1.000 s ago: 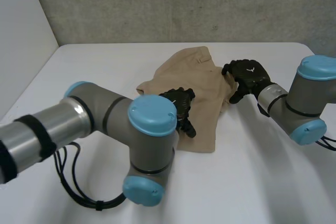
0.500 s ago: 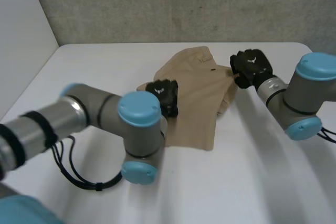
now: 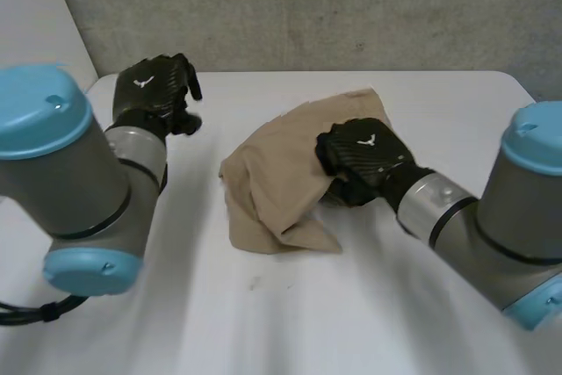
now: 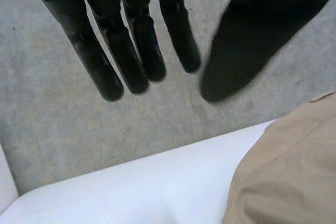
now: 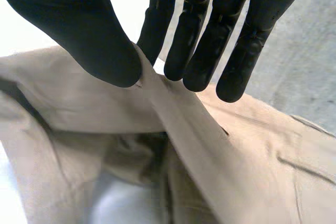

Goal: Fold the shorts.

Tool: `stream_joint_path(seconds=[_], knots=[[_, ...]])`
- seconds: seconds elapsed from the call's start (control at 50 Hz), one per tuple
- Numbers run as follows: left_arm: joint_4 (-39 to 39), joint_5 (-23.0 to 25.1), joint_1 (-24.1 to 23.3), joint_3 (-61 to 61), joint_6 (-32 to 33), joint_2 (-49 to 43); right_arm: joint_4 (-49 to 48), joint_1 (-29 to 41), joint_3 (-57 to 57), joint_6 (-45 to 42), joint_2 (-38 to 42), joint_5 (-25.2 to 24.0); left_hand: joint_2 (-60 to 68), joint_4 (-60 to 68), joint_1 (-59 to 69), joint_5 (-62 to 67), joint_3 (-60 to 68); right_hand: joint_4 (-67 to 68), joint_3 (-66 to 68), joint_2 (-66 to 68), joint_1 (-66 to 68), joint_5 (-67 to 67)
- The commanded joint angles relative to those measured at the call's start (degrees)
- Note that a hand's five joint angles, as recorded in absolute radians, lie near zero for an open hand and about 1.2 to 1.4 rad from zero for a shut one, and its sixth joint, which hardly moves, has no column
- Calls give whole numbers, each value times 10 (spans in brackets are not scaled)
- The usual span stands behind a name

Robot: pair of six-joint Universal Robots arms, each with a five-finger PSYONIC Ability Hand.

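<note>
White counter [image 3: 369,305] carries the tan shorts [image 3: 268,169], bunched near its middle. The right hand [image 3: 358,157] pinches an edge of the cloth between thumb and fingers, mid-fold by my reading. The left hand [image 3: 154,94] hangs apart, fingers straight, empty. Next, the held edge likely needs laying flat across the rest.

The left arm [image 3: 83,177] and right arm [image 3: 479,230] are showing thick grey cylindrical joints ending in round light-blue caps [image 3: 39,111]. The left hand [image 3: 156,94] and right hand [image 3: 360,157] are wearing matte black shells, each carrying a small white mark, perhaps a logo, on its back.
</note>
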Motion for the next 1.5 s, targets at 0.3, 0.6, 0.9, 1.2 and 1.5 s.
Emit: stream_joint_path(seconds=[0.3, 0.6, 0.9, 1.2, 1.5], knots=[[-93, 8, -92, -88, -240, -7, 16, 115, -77, 72, 17, 158, -296, -304, -276, -303, -305, 117, 124, 124, 233, 132], [-94, -30, -114, 6, -293, -154, 16, 136, -55, 67, 5, 189, -39, -48, -20, -47, -49, 117, 124, 124, 233, 132], [-83, -76, -110, 5, -284, -159, 46, 110, 6, 102, -1, 194, 310, 301, 329, 302, 300, -399, -392, -392, -283, -383], [-83, -76, -107, 24, -271, -162, 32, 37, 164, 144, -107, 188, 310, 301, 329, 302, 300, -485, -478, -478, -369, -469], [-86, -75, -103, 25, -264, -156, -84, 48, 129, 137, 23, 216, 310, 301, 329, 302, 300, -471, -464, -464, -356, -456]])
